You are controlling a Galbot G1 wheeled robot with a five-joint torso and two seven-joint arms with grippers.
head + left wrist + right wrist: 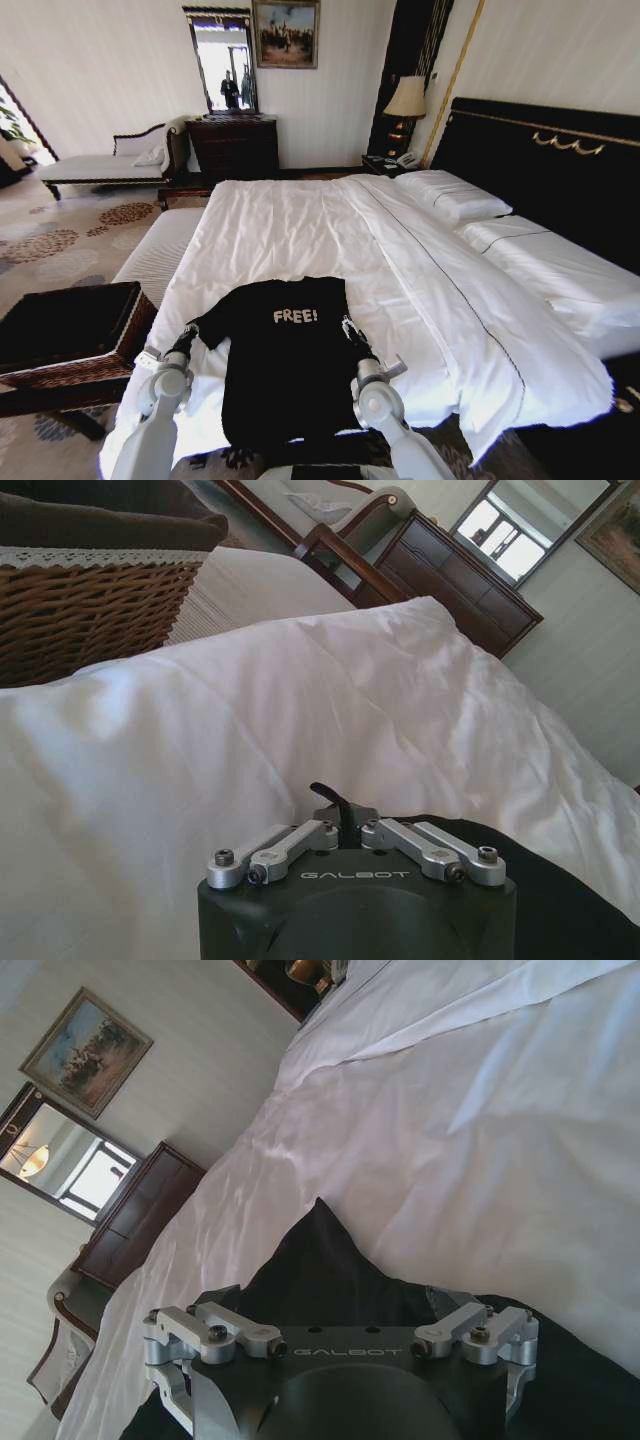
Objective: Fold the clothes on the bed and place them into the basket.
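Both claws at T-shirt (pixel 285 360) sleeves

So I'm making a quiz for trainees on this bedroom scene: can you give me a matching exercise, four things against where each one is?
Things:
1. T-shirt
2. basket
3. pillows
4. lamp

Places:
A. on a wooden bench by the bed's left side
B. on the nightstand by the headboard
C. spread at the bed's near end, between the two grippers
D. at the bed's head, against the headboard

Pairs: 1-C, 2-A, 3-D, 4-B
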